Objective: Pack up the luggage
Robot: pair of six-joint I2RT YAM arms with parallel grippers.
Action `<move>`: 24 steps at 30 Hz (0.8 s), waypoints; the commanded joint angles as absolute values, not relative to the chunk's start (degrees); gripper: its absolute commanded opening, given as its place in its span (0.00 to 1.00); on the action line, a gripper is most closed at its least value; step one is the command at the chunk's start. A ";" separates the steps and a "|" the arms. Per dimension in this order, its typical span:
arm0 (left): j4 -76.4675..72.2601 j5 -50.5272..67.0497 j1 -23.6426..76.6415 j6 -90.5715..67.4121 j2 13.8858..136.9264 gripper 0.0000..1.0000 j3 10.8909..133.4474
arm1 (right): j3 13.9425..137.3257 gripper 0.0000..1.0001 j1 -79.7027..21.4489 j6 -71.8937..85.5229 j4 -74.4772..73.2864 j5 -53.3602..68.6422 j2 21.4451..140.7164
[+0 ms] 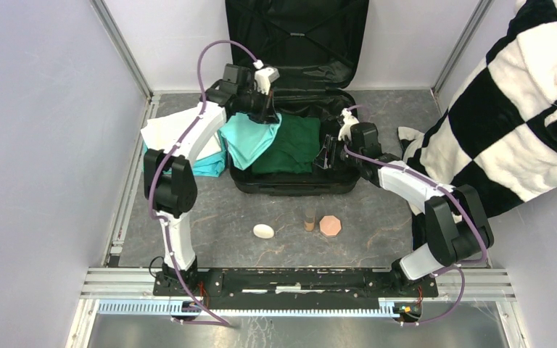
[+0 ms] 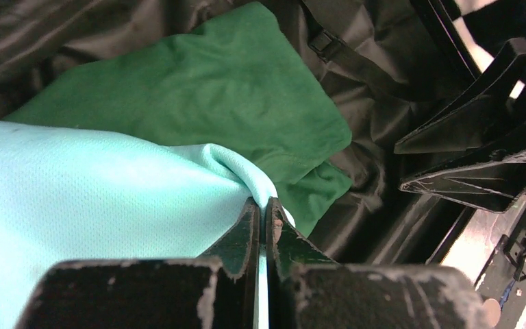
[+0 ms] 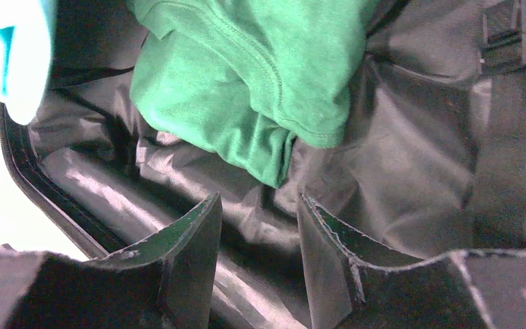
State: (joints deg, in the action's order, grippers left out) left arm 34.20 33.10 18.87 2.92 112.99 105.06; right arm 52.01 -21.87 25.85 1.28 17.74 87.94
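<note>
The luggage (image 1: pixel 294 183) lies open at the far edge of the table (image 1: pixel 210 217). The left gripper (image 2: pixel 264 209) pinches the light blue cloth (image 2: pixel 75 199) tight — dropped now, it may hang over the left rim. The right gripper (image 3: pixel 257 226) is half open, empty.

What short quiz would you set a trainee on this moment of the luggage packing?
1. True or false: the left jaws are shut on the light teal garment.
2. Which colour is the garment lying inside the luggage? A. dark green B. red C. yellow
3. How many small items sit on the table in front of the luggage?

Key:
1. True.
2. A, the dark green garment.
3. Three: white oval, brown cylinder, pink octagon.
</note>
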 commanded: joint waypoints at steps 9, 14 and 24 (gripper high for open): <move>34.98 36.77 29.20 8.02 127.70 0.02 114.87 | 48.92 0.51 -17.11 26.10 0.64 15.03 81.48; 35.97 37.28 32.05 13.35 128.13 0.02 113.67 | 48.78 0.51 -16.32 26.19 0.77 14.93 82.01; 41.77 34.56 31.63 22.56 119.28 0.60 105.97 | 56.32 0.58 -16.27 28.69 2.77 16.32 90.16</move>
